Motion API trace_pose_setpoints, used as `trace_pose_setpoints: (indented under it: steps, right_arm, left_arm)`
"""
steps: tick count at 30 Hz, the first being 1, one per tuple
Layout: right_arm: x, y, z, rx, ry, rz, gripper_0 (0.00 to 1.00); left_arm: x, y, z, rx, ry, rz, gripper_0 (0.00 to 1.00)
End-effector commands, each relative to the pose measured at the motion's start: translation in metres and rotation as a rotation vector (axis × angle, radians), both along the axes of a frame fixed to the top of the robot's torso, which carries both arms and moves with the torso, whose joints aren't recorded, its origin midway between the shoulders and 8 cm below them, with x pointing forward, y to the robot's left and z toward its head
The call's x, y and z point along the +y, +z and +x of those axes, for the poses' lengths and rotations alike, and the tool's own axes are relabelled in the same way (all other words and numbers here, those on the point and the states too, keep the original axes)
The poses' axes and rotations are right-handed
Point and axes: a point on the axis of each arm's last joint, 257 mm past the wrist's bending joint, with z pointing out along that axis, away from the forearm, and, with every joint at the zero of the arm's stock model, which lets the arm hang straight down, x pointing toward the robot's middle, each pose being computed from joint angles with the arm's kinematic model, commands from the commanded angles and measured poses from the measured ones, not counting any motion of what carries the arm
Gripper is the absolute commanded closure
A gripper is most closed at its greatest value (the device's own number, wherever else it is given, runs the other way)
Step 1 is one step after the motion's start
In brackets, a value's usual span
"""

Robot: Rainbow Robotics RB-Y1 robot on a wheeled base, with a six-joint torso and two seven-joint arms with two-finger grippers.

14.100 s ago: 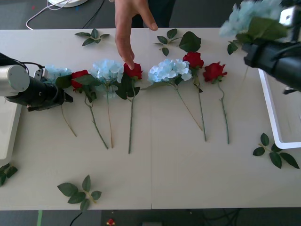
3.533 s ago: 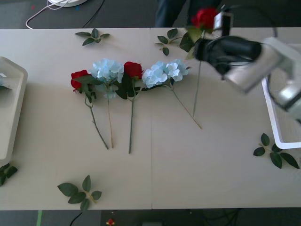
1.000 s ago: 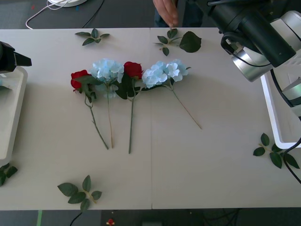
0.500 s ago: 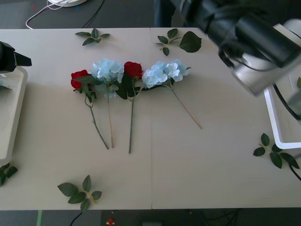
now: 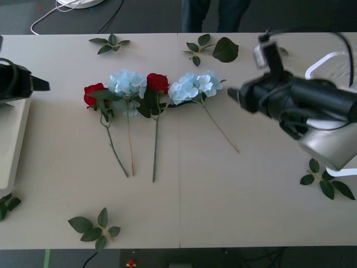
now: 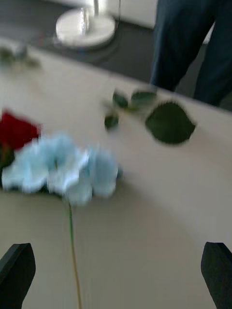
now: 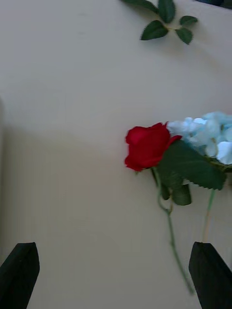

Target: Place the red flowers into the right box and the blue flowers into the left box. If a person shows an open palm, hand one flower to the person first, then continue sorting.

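The right gripper (image 5: 233, 95) hangs over the table (image 5: 184, 206), its black fingers (image 6: 17, 270) spread wide and empty, pointing at the nearest blue flower (image 5: 196, 85), just beside its head. The left gripper (image 5: 40, 85) sits at the table's left edge above the left box (image 5: 11, 145), fingers (image 7: 19, 273) likewise apart and holding nothing, aimed toward a red flower (image 5: 93, 93). Four flowers lie in a row mid-table: that red one, a blue one (image 5: 127, 84), another red one (image 5: 157, 82), then the blue one by the right gripper. The right box (image 5: 326, 62) is partly hidden behind the right arm. Loose leaf sprigs (image 5: 96, 226) lie scattered around.
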Motion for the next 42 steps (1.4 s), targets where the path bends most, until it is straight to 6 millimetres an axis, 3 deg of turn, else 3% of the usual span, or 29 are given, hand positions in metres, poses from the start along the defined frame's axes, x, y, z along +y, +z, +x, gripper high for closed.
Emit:
trace_pose_setpoints:
  steps: [1, 9, 13, 17, 24, 30, 32, 33, 34, 40, 41, 42]
  right_arm:
    - [0.01, -0.034, -0.006, 0.066, 0.03, -0.031, 0.0]
    - [0.029, -0.093, 0.019, 0.153, 0.019, -0.083, 0.0]
    - [0.043, -0.112, 0.043, 0.164, 0.001, -0.089, 0.0]
    - [0.057, -0.123, 0.062, 0.174, -0.009, -0.096, 0.0]
    - [0.082, -0.131, 0.086, 0.186, -0.025, -0.087, 0.0]
    - [0.092, -0.138, 0.097, 0.186, -0.027, -0.091, 0.0]
    - [0.093, -0.141, 0.096, 0.188, -0.026, -0.089, 0.3]
    - [0.094, -0.142, 0.096, 0.188, -0.025, -0.09, 0.74]
    - [0.095, -0.142, 0.095, 0.189, -0.023, -0.091, 0.99]
    - [0.097, -0.145, 0.093, 0.193, -0.022, -0.091, 1.0]
    - [0.098, -0.145, 0.093, 0.194, -0.021, -0.09, 1.0]
    - [0.096, -0.146, 0.093, 0.195, -0.024, -0.09, 1.0]
  left_arm:
    - [-0.016, -0.024, -0.004, 0.029, -0.044, 0.016, 0.1]
    - [-0.08, -0.06, 0.005, 0.131, -0.098, 0.07, 0.1]
    - [-0.097, -0.077, 0.02, 0.153, -0.08, 0.13, 0.1]
    - [-0.108, -0.088, 0.035, 0.148, -0.058, 0.135, 0.1]
    - [-0.105, -0.119, 0.053, 0.156, -0.013, 0.141, 0.1]
    - [-0.11, -0.158, 0.069, 0.171, 0.038, 0.122, 0.1]
    - [-0.113, -0.167, 0.073, 0.172, 0.047, 0.111, 0.1]
    - [-0.117, -0.171, 0.076, 0.171, 0.05, 0.102, 0.1]
    - [-0.118, -0.174, 0.077, 0.172, 0.052, 0.101, 0.1]
    - [-0.127, -0.177, 0.077, 0.17, 0.046, 0.086, 0.1]
    - [-0.127, -0.179, 0.077, 0.172, 0.046, 0.087, 0.13]
    - [-0.128, -0.178, 0.077, 0.169, 0.044, 0.087, 0.24]
